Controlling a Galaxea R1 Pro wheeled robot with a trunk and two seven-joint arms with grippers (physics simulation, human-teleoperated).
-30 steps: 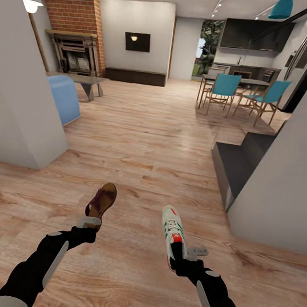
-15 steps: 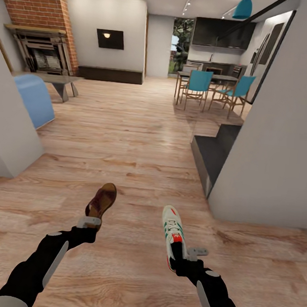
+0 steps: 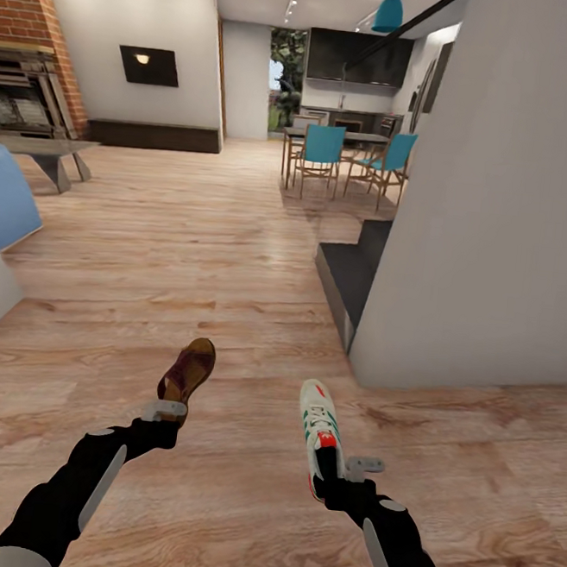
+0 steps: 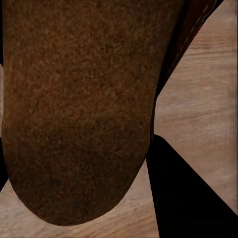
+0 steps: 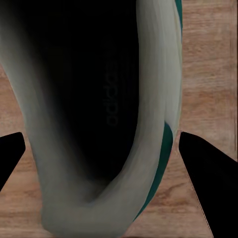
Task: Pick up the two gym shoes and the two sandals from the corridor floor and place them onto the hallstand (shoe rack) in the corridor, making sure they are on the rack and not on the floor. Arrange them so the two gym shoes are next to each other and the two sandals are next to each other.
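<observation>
Showing one sandal and one gym shoe, each being carried above the corridor floor, well apart from one another. Counting also two arms, one to each shoe.

Reaching forward and low in the head view: left gripper pinching the brown sandal at its heel end, toe pointing away and slightly rightward, sole held off the planks. Filling much of the left wrist view: the sandal's grainy brown surface, with a black finger lying beside it and floor planks behind.

Stretching out likewise on the other side: right gripper clamping the white gym shoe near its heel, green stripes and red-orange tongue patch facing up, toe aimed forward. Looking into the shoe's dark opening in the right wrist view, pale rim and green trim curving around it, black fingers standing at either side of the shoe, pressing in on it.

Both arms bending at the elbow, black sleeves angling inward from the lower corners of the head view, grippers held at about the same height.

Standing farther off: two teal chairs around a dining table, a brick fireplace at the far left, a blue seat, a grey wall close on the right with a dark low bench at its foot.
</observation>
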